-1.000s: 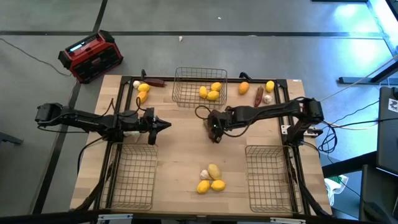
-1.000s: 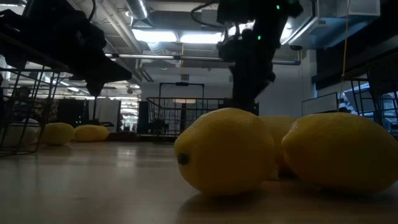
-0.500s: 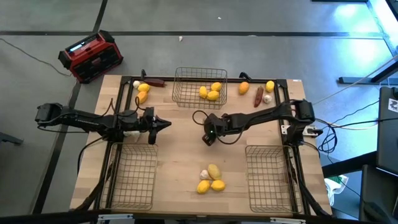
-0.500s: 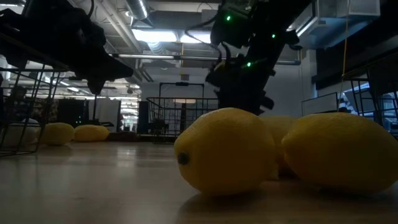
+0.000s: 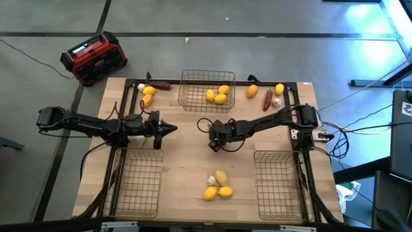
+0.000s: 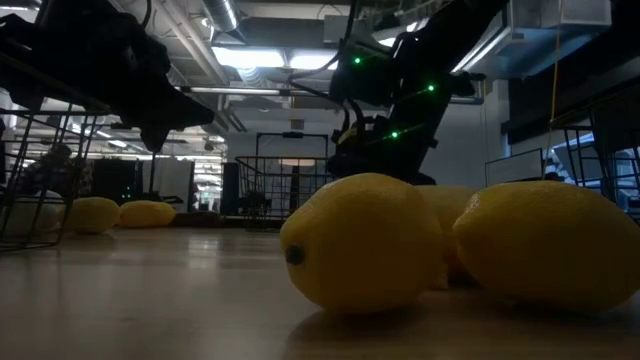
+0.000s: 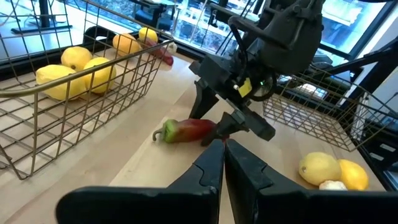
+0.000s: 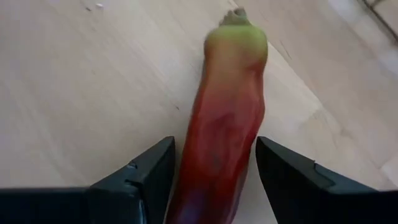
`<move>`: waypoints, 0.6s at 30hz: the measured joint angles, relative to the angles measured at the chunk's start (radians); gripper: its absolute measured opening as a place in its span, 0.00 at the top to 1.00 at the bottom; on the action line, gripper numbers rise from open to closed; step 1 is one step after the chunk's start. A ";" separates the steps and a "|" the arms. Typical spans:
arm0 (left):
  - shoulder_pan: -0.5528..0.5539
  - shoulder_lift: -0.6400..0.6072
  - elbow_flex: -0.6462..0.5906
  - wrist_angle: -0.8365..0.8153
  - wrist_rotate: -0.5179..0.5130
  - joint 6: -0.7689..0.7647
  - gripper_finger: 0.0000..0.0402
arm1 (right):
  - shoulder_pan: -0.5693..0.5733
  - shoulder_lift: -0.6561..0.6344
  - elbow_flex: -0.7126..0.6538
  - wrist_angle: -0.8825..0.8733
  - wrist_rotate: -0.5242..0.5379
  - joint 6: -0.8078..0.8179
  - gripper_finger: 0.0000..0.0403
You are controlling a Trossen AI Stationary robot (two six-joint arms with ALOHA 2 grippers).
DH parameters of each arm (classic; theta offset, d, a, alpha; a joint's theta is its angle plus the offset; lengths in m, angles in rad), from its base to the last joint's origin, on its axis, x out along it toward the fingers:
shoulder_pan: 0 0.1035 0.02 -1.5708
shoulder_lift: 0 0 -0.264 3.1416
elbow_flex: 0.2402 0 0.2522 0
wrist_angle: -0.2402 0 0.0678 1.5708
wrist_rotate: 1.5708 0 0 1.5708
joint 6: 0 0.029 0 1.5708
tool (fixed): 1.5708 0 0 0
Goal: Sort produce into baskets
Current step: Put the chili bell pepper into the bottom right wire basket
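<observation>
Wooden boards make up the surface (image 5: 187,161), which stands on a grey floor with a red-and-black box (image 5: 94,58) off its far left corner. Three wire baskets sit on it: the far basket (image 5: 206,89) at the middle of the far edge holds three yellow fruits (image 5: 217,96), while the near-left basket (image 5: 137,182) and the near-right basket (image 5: 278,182) show nothing inside. The right hand (image 5: 215,140) is out over the middle of the surface, its fingers (image 8: 137,177) spread apart on either side of a red chili (image 8: 217,130) with a green tip; the right wrist view shows a narrow gap on each side, so whether the pads press on it cannot be told. The left wrist view shows that chili (image 7: 186,130) lying just beneath the right hand (image 7: 239,121). The left hand (image 5: 168,129) hovers at the left-middle of the surface, its fingers (image 7: 214,168) closed together and gripping nothing. Near the front edge lies a cluster of yellow lemons (image 5: 219,185) with a white garlic bulb (image 5: 211,180) touching them. At the far left corner are two more yellow pieces (image 5: 148,95), a garlic bulb (image 5: 141,87) and a dark chili (image 5: 161,84); at the far right, an orange fruit (image 5: 252,91), a yellow fruit (image 5: 279,89), another chili (image 5: 268,98) and a garlic (image 5: 277,102).
</observation>
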 joint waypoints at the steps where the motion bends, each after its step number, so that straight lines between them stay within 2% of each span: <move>1: 0.000 0.000 0.000 0.000 0.000 0.000 0.97 | 0.000 0.004 0.001 0.005 0.003 0.000 0.45; 5: 0.000 0.000 0.000 -0.004 0.000 0.000 0.97 | -0.002 0.006 0.001 0.007 -0.033 0.006 0.51; 13: 0.000 0.000 0.000 -0.001 0.000 0.016 0.97 | 0.001 0.006 0.001 0.019 -0.034 -0.008 0.77; 18: 0.000 0.000 0.000 0.000 0.000 0.020 0.97 | 0.008 -0.014 0.000 0.017 -0.058 -0.027 0.80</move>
